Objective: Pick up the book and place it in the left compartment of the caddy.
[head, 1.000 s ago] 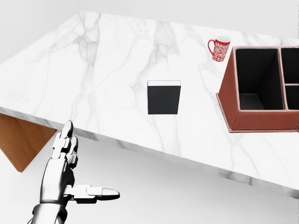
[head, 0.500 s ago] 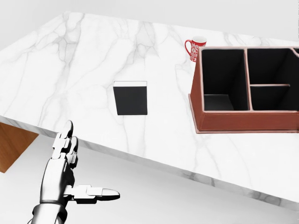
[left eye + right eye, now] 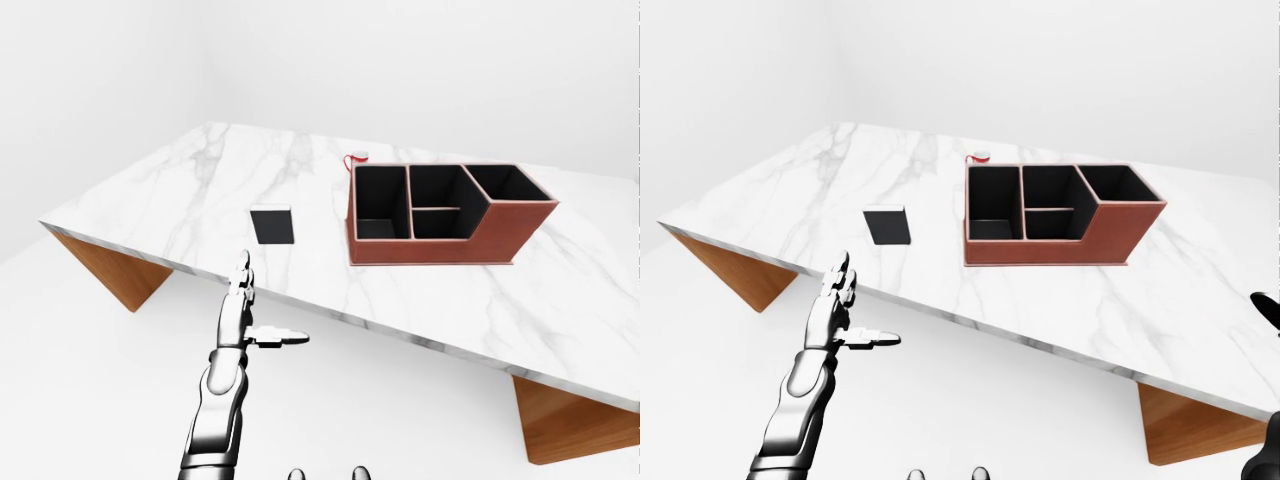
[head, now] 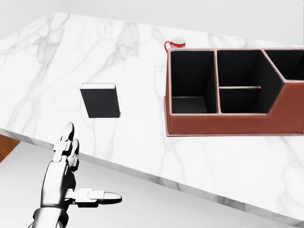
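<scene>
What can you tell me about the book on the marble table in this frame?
The book has a plain matte black cover with a thin white strip of page edges along its top side in the head view. It stands upright and closed on the marble table, left of the caddy and apart from it. Nothing touches it; the left hand hovers open below the table edge.

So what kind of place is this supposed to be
Probably a bare simulated room with a desk or counter: a marble table holds a black book, a red-brown caddy and a red mug.
</scene>
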